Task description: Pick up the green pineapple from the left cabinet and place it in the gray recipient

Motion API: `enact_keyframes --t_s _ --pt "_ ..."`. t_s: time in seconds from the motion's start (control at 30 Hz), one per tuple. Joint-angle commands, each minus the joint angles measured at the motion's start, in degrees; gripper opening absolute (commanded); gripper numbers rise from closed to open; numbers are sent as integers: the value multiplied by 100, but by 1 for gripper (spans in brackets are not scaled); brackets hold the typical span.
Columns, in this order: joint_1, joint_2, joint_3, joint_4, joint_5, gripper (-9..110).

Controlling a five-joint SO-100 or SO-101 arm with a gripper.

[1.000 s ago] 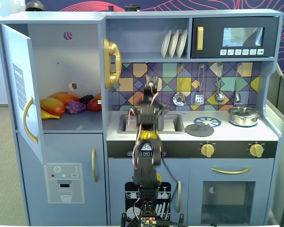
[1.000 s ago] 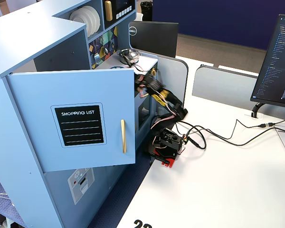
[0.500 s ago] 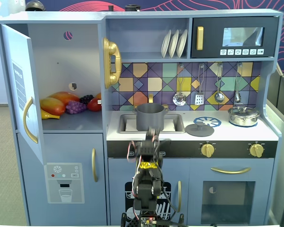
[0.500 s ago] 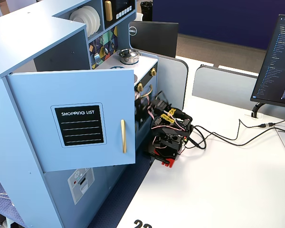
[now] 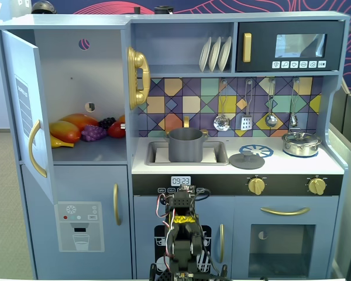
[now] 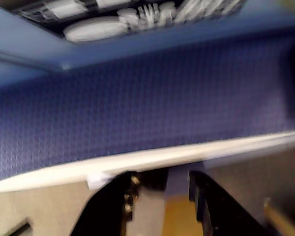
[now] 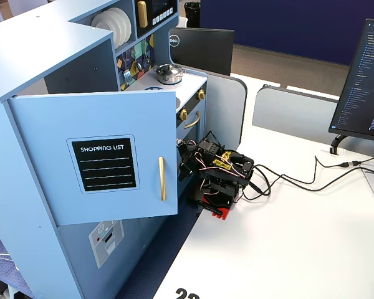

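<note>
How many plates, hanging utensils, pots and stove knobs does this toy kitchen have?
White plates: 3
Hanging utensils: 4
Pots: 2, the gray pot and the silver lidded pot
Gold stove knobs: 2
Total: 11

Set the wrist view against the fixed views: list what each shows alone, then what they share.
Wrist view only: a close look at the gripper, dark fingers apart, above a blurred blue floor strip.
A fixed view only: the open left cabinet holding fruit such as purple grapes, and the gray recipient in the sink. No green pineapple can be made out.
Shared: the robot itself, seen as the folded arm, and the kitchen's blue lower front with its cutlery decal.
</note>
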Motion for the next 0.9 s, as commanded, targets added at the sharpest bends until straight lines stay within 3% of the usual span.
enact_keyframes --t_s 0.0,0.87 --pt "211 105 9 1107 -501 6" --pt "246 105 9 1116 -519 7"
